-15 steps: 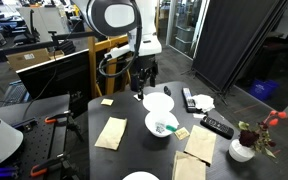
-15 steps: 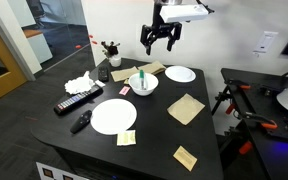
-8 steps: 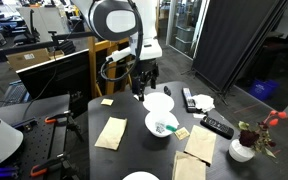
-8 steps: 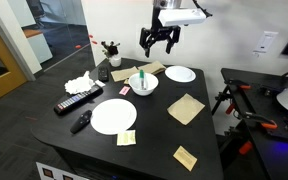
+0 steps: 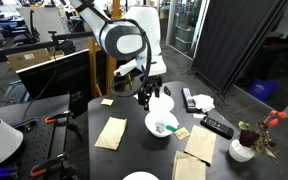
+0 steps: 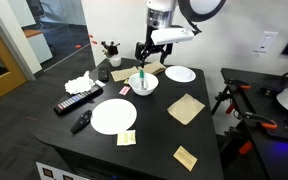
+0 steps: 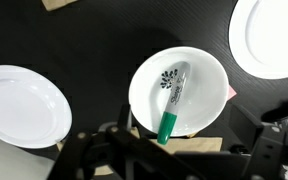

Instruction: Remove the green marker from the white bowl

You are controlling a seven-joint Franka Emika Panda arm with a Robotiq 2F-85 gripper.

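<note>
The white bowl (image 7: 206,80) sits mid-table and shows in both exterior views (image 5: 154,121) (image 6: 150,87). The green marker (image 7: 170,112) lies in it, its green cap leaning over the near rim and its white barrel toward the middle; it also shows in both exterior views (image 5: 165,128) (image 6: 144,78). My gripper (image 5: 149,96) (image 6: 145,60) hangs a little above the bowl, fingers pointing down. In the wrist view its dark fingers (image 7: 174,158) stand wide apart on either side of the bowl's lower edge. It is open and empty.
A flat white dish (image 5: 160,102) (image 6: 180,74) lies close beside the bowl, and a large white plate (image 6: 113,116) lies toward the table's front. Black remotes (image 6: 76,100) (image 5: 216,126), brown paper napkins (image 6: 186,108) and a vase with red flowers (image 5: 242,148) lie around.
The arm has come down, so the gripper has moved closer to the bowl. The marker and bowl have not moved.
</note>
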